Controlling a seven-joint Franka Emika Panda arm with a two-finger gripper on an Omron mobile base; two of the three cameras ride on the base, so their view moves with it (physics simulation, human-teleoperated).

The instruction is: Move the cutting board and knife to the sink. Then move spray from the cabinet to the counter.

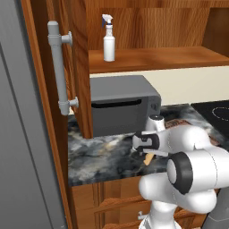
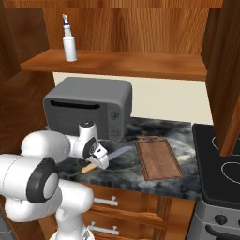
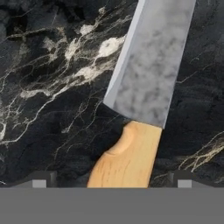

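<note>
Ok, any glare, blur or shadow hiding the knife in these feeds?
Hand view: knife sharp, evenly lit, no glare, handle's end hidden by the gripper's grey body. Right base view: knife clear on the counter, handle end partly behind the open gripper. Left base view: the arm covers most of it.

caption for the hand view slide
Open gripper poised over the knife lying on the counter, fingertips either side of its handle.
</note>
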